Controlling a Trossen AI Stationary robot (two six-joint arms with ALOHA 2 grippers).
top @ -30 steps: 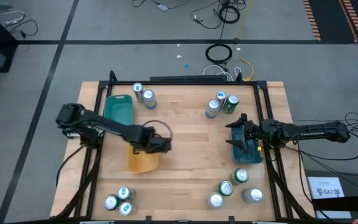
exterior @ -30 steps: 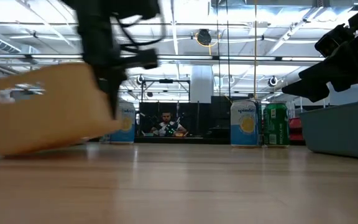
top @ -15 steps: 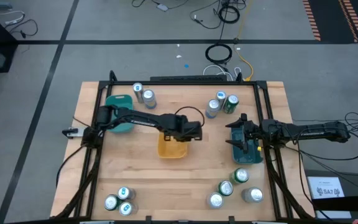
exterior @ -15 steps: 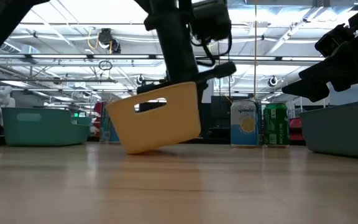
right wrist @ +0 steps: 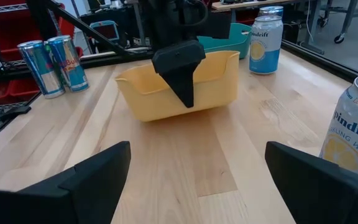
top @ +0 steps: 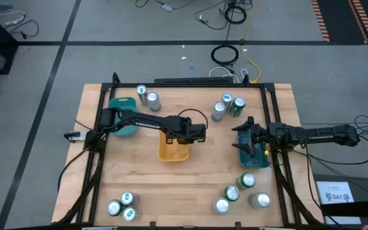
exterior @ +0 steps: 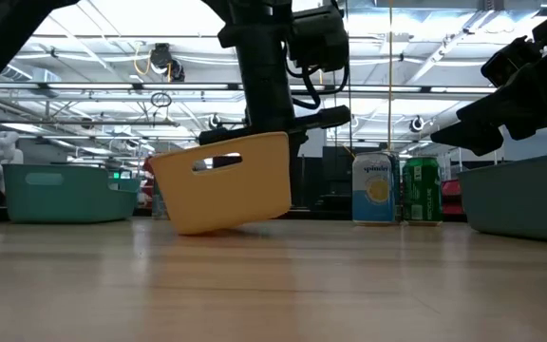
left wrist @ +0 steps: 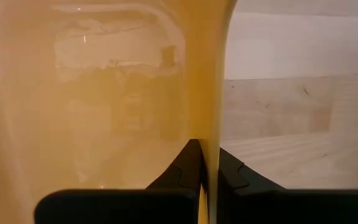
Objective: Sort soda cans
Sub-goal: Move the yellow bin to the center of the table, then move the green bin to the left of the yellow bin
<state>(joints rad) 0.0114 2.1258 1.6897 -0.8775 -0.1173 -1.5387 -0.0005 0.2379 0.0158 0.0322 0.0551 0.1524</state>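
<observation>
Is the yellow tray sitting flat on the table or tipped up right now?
Tipped. In the low view the yellow tray slants, one end raised off the table, with the left gripper shut on its wall.

Bare wood [top: 219, 144] between yellow tray [top: 173, 149] (tilted), dark tray [top: 251, 153].

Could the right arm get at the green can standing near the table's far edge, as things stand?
Probably yes. The right gripper hangs open over the dark tray, holding nothing, and the green can stands close by on the same side. Only bare table lies between, though two other cans crowd it.
</observation>
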